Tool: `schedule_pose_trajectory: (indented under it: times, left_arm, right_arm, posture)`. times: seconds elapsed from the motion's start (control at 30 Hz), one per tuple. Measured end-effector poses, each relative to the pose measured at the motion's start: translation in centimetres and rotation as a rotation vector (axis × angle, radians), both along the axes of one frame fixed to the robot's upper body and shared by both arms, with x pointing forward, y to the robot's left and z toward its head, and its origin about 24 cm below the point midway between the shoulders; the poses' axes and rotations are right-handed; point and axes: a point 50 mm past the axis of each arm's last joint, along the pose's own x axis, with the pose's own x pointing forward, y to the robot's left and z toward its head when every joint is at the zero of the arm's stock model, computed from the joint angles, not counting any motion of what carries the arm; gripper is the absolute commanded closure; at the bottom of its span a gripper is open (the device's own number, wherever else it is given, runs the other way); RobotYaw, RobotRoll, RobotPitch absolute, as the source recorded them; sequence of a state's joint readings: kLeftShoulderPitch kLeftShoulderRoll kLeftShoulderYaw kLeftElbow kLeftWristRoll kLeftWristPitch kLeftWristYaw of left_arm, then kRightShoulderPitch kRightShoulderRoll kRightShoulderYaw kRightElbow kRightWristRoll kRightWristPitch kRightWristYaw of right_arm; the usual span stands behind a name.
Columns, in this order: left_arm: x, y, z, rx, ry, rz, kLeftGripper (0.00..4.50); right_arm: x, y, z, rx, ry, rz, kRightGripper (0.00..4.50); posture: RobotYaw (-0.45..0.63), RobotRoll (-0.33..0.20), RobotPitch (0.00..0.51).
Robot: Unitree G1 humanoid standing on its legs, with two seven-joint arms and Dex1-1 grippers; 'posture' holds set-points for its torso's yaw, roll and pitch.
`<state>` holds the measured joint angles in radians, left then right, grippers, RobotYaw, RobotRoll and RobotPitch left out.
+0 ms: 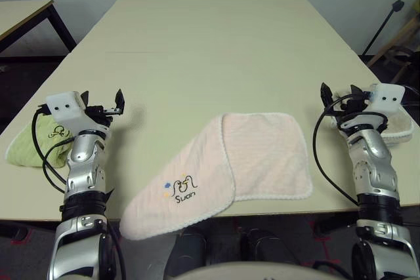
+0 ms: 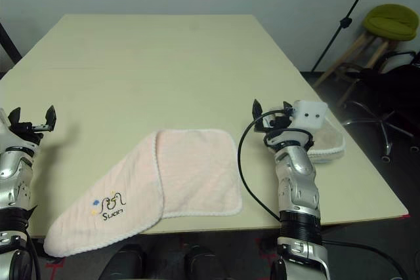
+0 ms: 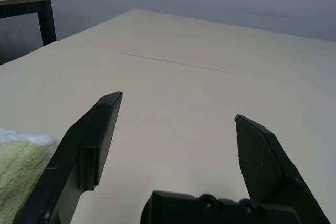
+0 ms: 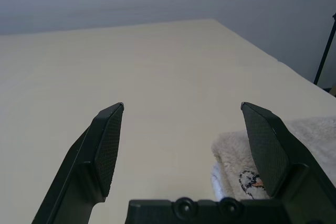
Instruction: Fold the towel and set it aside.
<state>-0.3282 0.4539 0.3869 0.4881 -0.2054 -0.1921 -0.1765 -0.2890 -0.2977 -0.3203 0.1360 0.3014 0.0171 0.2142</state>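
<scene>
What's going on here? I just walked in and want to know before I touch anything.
A two-armed robot is at a table to fold the pale pink terry towel with the "Suan" logo, which lies partly folded near the front edge, one end hanging over it. Nothing is held: the left gripper and right gripper hover open, one on each side of it. A lime-green towel sits beside the left arm, a folded cream towel beside the right.

Setting: lab or studio room. Evidence: large plain beige table (image 1: pixel 216 44), bare pale wall, black light-stand pole (image 2: pixel 354 8) upper right, green-cushioned wooden stool (image 2: pixel 390 21), second black-legged table (image 1: pixel 29 18) upper left.
</scene>
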Motion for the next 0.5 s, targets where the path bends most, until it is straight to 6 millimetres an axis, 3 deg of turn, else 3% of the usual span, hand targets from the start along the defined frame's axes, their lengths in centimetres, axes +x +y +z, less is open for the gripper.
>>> schedule_pose_trajectory:
  times: [0.23, 0.5]
  left_arm:
    - [0.0, 0.1, -0.4, -0.003, 0.016, -0.016, 0.0]
    - [-0.1, -0.1, 1.9, 0.037, -0.037, -0.208, 0.0]
  right_arm:
    - [-0.1, 0.1, 0.3, -0.003, 0.01, 0.026, 0.02]
    - [1.0, 0.9, 4.3, -0.092, 0.094, 0.273, 0.02]
  posture:
    - [0.08, 0.0, 0.071]
    - [0.11, 0.0, 0.05]
